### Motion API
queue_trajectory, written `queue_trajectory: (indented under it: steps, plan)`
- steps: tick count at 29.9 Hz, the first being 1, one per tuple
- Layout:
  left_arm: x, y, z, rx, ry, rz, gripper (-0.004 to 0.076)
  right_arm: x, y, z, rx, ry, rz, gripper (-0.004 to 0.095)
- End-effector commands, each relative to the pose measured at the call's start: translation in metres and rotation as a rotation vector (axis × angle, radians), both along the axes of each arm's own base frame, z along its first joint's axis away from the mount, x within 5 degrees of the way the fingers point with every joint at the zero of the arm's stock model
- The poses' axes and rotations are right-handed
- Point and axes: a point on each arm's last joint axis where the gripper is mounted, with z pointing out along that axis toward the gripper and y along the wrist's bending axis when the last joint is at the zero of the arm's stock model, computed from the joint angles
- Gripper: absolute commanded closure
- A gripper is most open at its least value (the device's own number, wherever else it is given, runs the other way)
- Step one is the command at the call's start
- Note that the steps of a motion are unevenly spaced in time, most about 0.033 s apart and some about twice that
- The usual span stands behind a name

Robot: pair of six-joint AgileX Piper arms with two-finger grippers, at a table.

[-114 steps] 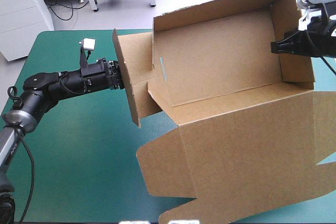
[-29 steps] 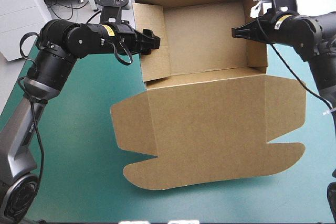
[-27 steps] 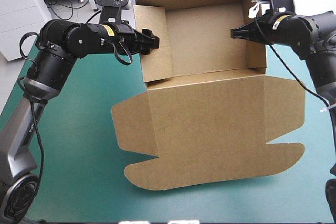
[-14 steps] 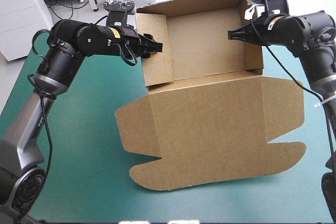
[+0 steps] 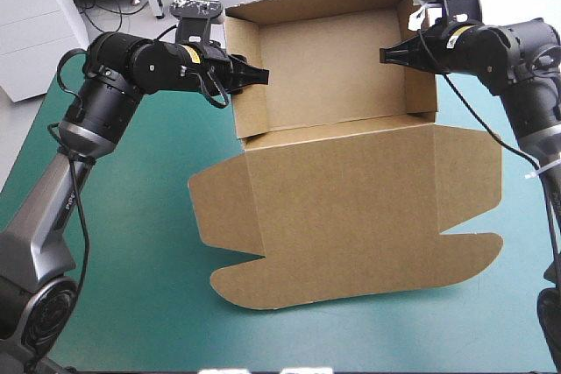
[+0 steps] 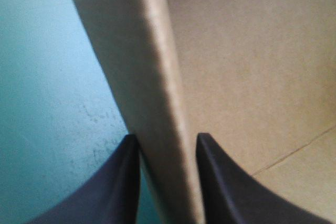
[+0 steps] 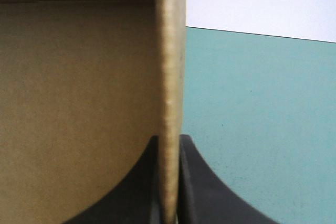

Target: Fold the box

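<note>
**Teal-green table top, brown box held by its right side wall**

Teal-green cover (image 5: 131, 243) shows on the table along the left, the right and the near edge. The box (image 5: 333, 67) takes up the middle and the far half. It stands as an open tray with its walls raised, the far wall (image 5: 316, 2) upright near the table's far edge. Its lid (image 5: 368, 208) hangs in the air above the cover, reaching from the tray toward the near edge. The lid has a flap at each side and a long, round-cornered flap along its front.

The left gripper (image 5: 254, 74) comes in from the left and sits over the top edge of the tray's left side wall (image 5: 245, 116). In the left wrist view its black fingers (image 6: 121, 182) stand one on each side of that thick wall. One is on the outside, over the cover, and the other is inside the tray. They are closing on the board between them.

The right gripper (image 5: 390, 54) reaches in from the right and meets the right side wall (image 5: 422, 94) near its middle. In its wrist view the two fingers are nearly together, with the board's edge pinched between them. The tray's inside lies to one side and bare cover to the other.

Both arms are raised above the table, their grippers pointing toward each other across the tray.
</note>
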Motion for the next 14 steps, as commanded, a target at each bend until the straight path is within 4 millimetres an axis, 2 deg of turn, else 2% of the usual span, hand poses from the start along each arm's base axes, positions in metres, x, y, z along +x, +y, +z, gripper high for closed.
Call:
queue_trajectory:
  steps: [1, 4, 7, 14]
  plan:
    - [-0.011, 0.001, 0.028, -0.106, -0.112, -0.005, 0.0740, -0.013, 0.000, 0.029, 0.098, -0.134, 0.009, 0.0926]
    - [-0.007, -0.001, 0.026, -0.109, -0.122, -0.005, 0.0750, -0.013, 0.001, 0.025, 0.086, -0.100, 0.021, 0.0926]
    - [0.000, -0.004, 0.017, -0.086, -0.095, -0.004, 0.0750, -0.010, 0.003, 0.013, 0.059, -0.019, 0.045, 0.0926]
    - [0.023, -0.017, -0.027, 0.006, 0.073, -0.018, 0.0750, 0.006, 0.011, -0.025, -0.002, 0.222, 0.091, 0.0926]
